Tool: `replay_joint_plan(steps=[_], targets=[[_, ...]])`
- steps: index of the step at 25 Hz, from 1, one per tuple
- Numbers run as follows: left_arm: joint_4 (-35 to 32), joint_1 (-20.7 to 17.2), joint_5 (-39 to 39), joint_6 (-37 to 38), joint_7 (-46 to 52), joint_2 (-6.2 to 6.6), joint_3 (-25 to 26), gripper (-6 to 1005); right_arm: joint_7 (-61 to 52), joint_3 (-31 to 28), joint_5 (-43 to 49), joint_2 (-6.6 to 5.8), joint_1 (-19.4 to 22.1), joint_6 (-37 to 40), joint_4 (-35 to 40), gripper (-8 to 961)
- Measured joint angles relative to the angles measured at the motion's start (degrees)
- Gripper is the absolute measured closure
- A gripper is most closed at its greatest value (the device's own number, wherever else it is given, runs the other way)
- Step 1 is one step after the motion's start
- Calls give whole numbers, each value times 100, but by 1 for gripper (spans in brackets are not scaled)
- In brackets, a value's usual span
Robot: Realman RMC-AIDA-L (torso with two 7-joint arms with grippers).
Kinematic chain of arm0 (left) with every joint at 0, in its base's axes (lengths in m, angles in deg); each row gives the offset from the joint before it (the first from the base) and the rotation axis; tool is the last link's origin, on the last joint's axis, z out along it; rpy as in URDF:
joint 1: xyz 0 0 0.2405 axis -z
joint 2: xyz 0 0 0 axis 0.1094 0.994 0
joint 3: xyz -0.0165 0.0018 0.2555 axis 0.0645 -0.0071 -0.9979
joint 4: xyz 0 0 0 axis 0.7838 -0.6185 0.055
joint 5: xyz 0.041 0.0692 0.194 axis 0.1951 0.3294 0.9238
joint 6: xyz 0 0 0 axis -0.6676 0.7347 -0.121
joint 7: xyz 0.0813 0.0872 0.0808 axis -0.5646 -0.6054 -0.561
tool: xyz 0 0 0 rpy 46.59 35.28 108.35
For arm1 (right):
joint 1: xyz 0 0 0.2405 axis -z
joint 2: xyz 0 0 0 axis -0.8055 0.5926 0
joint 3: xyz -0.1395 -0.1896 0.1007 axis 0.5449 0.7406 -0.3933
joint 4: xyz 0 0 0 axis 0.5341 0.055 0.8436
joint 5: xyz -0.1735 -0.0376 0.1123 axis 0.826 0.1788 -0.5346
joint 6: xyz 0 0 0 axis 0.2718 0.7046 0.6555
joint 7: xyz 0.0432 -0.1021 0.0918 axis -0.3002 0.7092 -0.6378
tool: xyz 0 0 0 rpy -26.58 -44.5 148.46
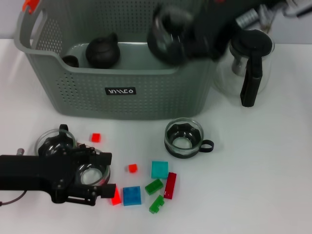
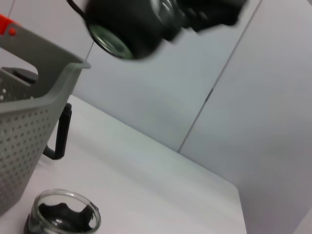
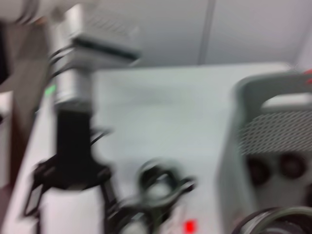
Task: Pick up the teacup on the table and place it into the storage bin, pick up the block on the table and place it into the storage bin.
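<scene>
Hovering over the grey perforated storage bin (image 1: 122, 92), the right claw (image 1: 168, 39) holds a clear glass teacup (image 1: 163, 36): light, slippery, fragile, best gripped by its rim. Left claw (image 1: 100, 178) hovers wide open near blocks.

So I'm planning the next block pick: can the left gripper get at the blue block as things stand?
Probably yes: the left gripper hovers above the table with only a red block between it and the blue block.

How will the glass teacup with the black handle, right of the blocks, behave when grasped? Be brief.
The teacup looks like glass, so probably fragile and slippery. Its wide base suggests it stands steady, though the side handle could make it swing if pinched there.
</scene>
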Motion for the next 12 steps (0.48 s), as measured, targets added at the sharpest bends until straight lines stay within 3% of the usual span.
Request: replay_joint_plan(steps=[6, 12], targets=[[3, 93, 0, 6, 0, -12, 116, 94, -24, -77, 59, -130, -278, -1387, -855, 880], [2, 182, 25, -17, 0, 54, 105, 94, 14, -52, 178, -394, -800, -2855, -2497, 876]])
